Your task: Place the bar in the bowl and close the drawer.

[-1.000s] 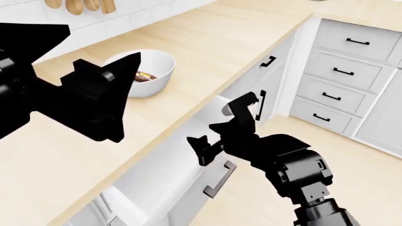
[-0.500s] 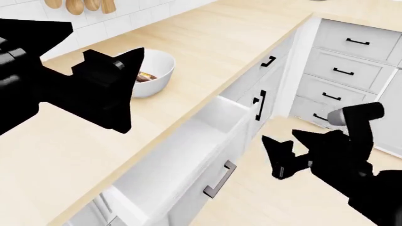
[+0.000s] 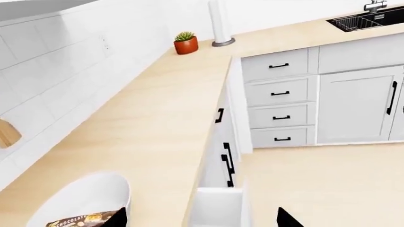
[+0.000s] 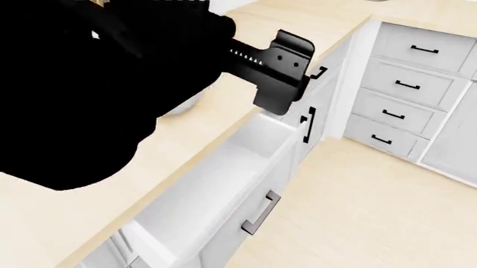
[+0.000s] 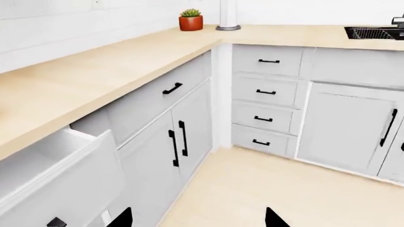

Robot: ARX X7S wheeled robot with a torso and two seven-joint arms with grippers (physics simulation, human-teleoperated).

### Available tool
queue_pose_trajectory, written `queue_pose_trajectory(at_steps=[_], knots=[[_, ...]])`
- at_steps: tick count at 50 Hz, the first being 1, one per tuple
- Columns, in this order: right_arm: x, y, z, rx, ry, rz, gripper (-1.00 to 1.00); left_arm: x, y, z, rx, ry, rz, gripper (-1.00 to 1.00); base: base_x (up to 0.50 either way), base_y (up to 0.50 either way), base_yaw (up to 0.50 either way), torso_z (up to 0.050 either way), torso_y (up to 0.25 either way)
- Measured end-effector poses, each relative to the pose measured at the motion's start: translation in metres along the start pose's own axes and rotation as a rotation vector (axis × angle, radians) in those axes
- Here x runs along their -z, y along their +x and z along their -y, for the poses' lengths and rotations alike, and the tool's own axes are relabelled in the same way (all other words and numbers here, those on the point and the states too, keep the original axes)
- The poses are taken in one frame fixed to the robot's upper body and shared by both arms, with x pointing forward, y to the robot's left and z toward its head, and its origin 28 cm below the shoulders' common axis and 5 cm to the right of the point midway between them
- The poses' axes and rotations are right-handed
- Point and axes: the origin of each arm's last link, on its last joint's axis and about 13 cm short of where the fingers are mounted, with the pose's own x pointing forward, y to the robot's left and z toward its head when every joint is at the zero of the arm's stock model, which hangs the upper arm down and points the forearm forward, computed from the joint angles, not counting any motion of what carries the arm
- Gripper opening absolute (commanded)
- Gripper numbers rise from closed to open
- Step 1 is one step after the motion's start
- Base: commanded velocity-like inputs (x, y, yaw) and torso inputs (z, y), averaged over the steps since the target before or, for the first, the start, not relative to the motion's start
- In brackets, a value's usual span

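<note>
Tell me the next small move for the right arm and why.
Probably bring the right tool, open and empty, back toward the drawer's white front beside its handle and push it in. The bar already lies in the bowl, and the drawer is pulled out from under the counter, so closing it seems to be all that remains.

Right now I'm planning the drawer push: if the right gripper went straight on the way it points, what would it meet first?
Probably the lower cabinet doors just past the open drawer, though depth is unclear. The right gripper is open and holds nothing.
</note>
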Motion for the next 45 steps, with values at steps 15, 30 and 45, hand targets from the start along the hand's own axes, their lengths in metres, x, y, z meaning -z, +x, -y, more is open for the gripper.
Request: queue_pose_trajectory(at_steps=[15,30,45], knots=[[0.0,-0.029,0.011,0.088,-0.026,0.049,1.0,-0.001,0.049,0.064,-0.051,-0.005,0.004,1.0,0.0,0.0,0.0,0.0,0.0],[0.007,-0.046,0.017,0.113,-0.041,0.072,1.0,0.028,0.083,0.112,-0.087,-0.051,0.018,1.0,0.0,0.0,0.0,0.0,0.0],[0.011,-0.055,0.018,0.124,-0.054,0.08,1.0,0.071,0.101,0.126,-0.107,-0.042,0.007,1.0,0.0,0.0,0.0,0.0,0.0]])
